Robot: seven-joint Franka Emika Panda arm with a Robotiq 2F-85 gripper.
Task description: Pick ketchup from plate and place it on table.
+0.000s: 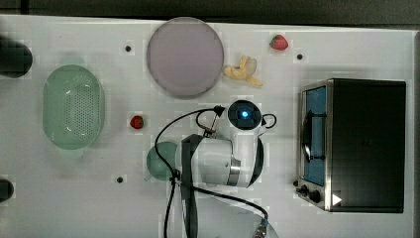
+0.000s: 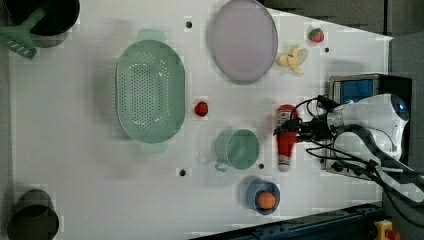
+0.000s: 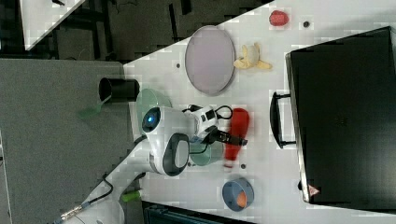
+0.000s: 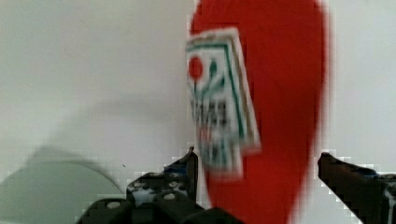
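The gripper (image 4: 259, 175) stands open around the ketchup (image 4: 275, 107), one finger (image 4: 184, 170) just beside the labelled face and the other (image 4: 345, 179) clear of the far side; a gap shows at each, so it seems to hold nothing, though the wrist view is too blurred to rule out a light touch. The ketchup (image 2: 286, 140) has just been let go and is still dropping to the table (image 2: 75, 150), off the plate (image 2: 243, 40), which sits well apart toward the left view's top. In the left view the gripper (image 2: 295, 131) reaches in from the right across the bottle's upper half. A green cup (image 2: 239, 148) sits just beside the bottle on the left view's left, and a blue bowl (image 2: 262, 196) with an orange ball in it lies near the white cap end. A dark oven (image 1: 366, 144) stands close on the arm's other side. Farther off are a green colander (image 2: 150, 90), a small red fruit (image 2: 201, 108), a banana (image 2: 292, 57) beside the plate and a strawberry (image 2: 315, 35).
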